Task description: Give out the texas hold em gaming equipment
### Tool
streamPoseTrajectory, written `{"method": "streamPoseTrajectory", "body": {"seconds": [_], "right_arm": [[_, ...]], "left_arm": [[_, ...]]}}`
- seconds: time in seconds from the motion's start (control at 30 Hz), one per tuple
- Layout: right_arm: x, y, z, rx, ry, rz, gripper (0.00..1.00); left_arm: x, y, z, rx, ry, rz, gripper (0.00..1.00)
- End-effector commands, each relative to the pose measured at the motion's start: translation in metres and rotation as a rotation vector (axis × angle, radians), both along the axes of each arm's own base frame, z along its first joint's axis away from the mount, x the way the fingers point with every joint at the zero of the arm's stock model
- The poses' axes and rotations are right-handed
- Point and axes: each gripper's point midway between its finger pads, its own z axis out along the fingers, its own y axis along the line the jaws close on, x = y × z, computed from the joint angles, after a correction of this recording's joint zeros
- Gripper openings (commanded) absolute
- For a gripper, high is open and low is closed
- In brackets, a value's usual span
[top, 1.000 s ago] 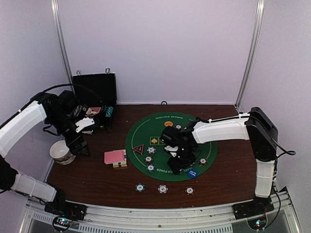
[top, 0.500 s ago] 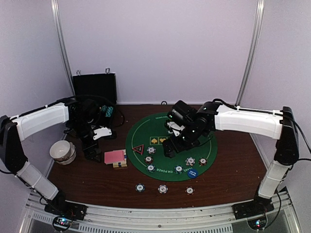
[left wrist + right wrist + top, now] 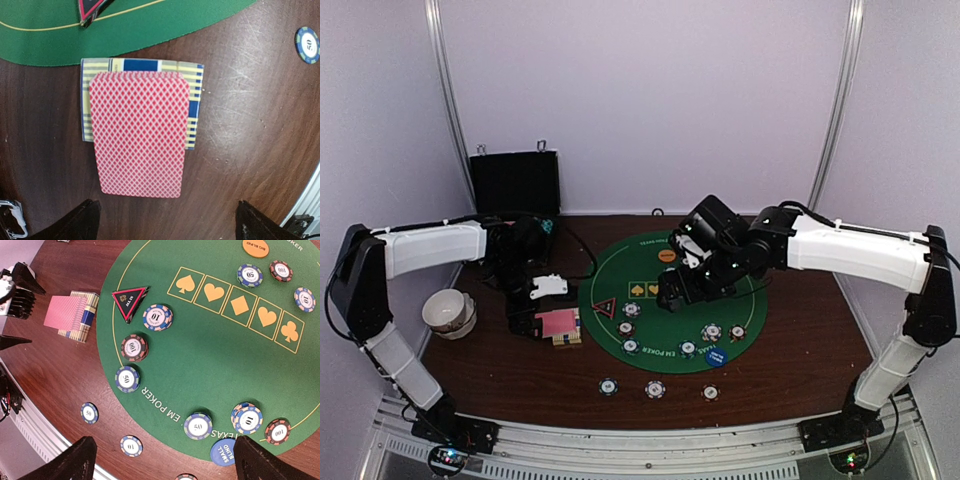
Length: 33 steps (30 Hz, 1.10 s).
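Note:
A stack of pink-red-backed playing cards (image 3: 137, 132) lies on a yellow-and-blue card box (image 3: 195, 100) on the brown table, left of the green poker mat (image 3: 210, 355). My left gripper (image 3: 167, 222) hovers open just short of the cards (image 3: 557, 324), its fingers wide on either side. My right gripper (image 3: 165, 460) hangs open and empty above the mat. On the mat are several poker chips (image 3: 157, 317), a red-black triangle marker (image 3: 129, 299), an orange disc (image 3: 255, 247) and a blue disc (image 3: 225, 452). Three chips (image 3: 655, 389) lie off the mat near the front.
A black hard case (image 3: 515, 183) stands open at the back left. A white bowl (image 3: 448, 312) sits near the table's left edge, beside my left arm. A metal rail (image 3: 650, 440) runs along the near edge.
My left arm has swung right from the bowl to the card stack. My right arm has risen and drawn back from the mat's near side to its middle, its jaws opening wider.

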Motion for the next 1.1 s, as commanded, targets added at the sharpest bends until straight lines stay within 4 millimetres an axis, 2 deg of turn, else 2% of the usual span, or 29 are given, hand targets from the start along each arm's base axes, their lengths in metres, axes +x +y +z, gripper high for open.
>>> {"method": "streamPoseTrajectory", "body": {"seconds": [0.0, 0.2, 1.07], "right_arm": [[0.005, -0.003, 0.016, 0.053, -0.043, -0.042, 1.0], [0.003, -0.005, 0.016, 0.057, -0.042, -0.043, 1.0], [-0.002, -0.005, 0.018, 0.067, -0.029, -0.034, 1.0]], "left_arm": [[0.011, -0.004, -0.011, 0.028, -0.061, -0.064, 0.98], [0.022, -0.004, -0.015, 0.054, -0.085, -0.076, 0.97], [0.032, -0.008, -0.029, 0.073, -0.075, -0.123, 0.98]]}}
